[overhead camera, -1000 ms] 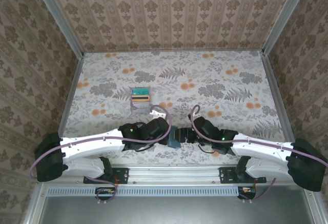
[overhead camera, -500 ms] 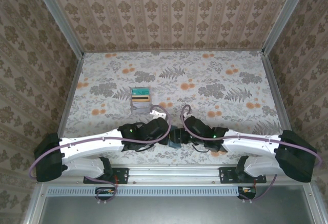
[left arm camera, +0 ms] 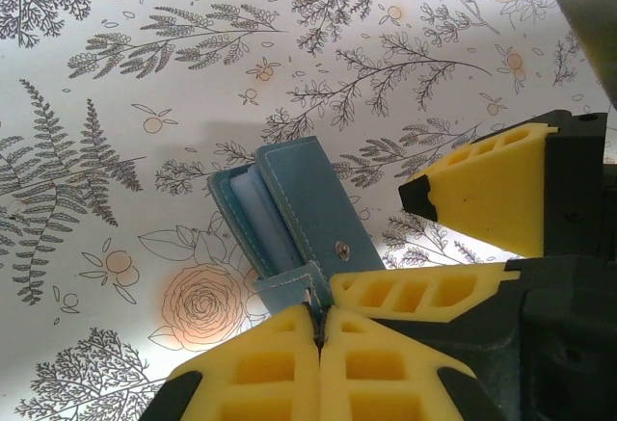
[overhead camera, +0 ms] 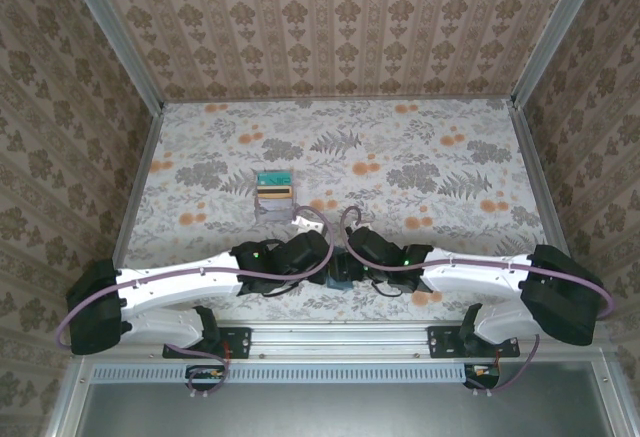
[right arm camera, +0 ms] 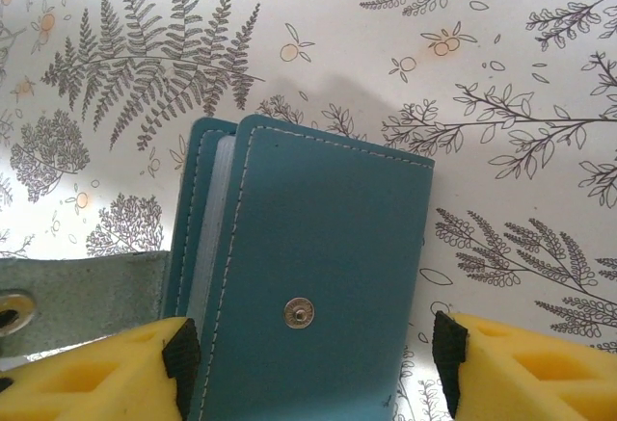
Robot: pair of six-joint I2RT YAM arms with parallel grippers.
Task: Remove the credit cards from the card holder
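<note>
Left jaws clenched on the card holder [left arm camera: 304, 204]. My yellow left pads [left arm camera: 270, 363] are pressed flat together on the strap tab [left arm camera: 287, 288] at its near corner. Nothing else is in that grip.

Right jaws released and straddling the holder's near end. One right finger [right arm camera: 106, 373] sits at the opening side, against the edge or just short of it, I can't tell which. The other finger [right arm camera: 521, 368] stands clear of the opposite edge, with patterned desk [overhead camera: 420, 157] showing in the gap.

In the top view the holder [overhead camera: 340, 269] is between my two wrists, near the front edge of the desk and roughly centred. The right wrist view shows its dark teal cover facing the camera with the snap stud [right arm camera: 300, 313] near the bottom. The loose strap [right arm camera: 87, 296] trails off to the left. Paler inner leaves show along the opening edge, and the holder is folded nearly shut. I can't tell if any card is inside, or whether it rests on the desk or hangs from my grip.

Credit cards [overhead camera: 275, 184]: one teal and one orange with a dark stripe, lying on a small pale tray [overhead camera: 268, 212]. The tray is further back and left of centre, well apart from the holder.
</note>
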